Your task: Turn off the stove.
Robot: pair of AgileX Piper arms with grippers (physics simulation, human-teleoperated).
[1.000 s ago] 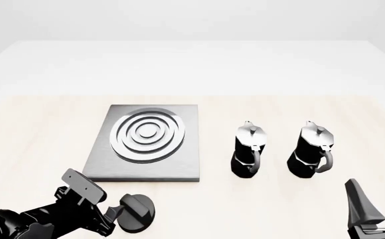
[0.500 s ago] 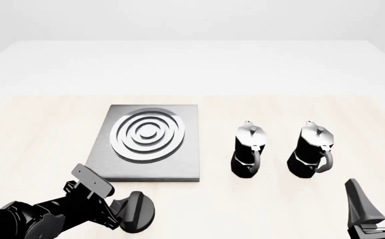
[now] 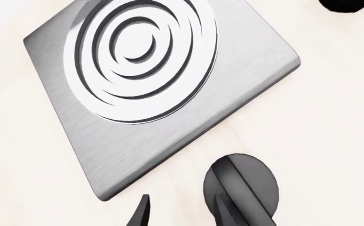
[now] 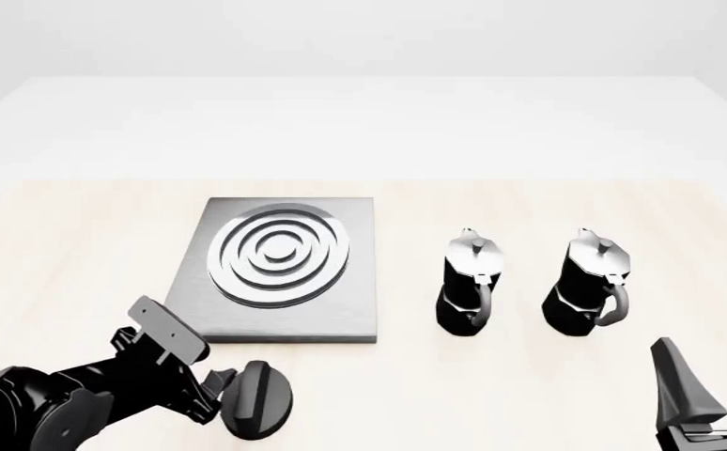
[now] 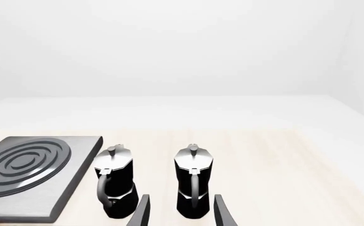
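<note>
The stove [image 4: 278,271] lies flat on the pale table [image 4: 75,244], left of centre, and its round black knob [image 4: 257,401] sits apart from it, just off the near edge. The left gripper [image 4: 220,393] has its fingers spread to the left of the knob's raised ridge, one finger [image 3: 229,210] touching it. The right gripper [image 4: 712,378] hangs spread near two coffee pots [image 4: 471,282].
</note>
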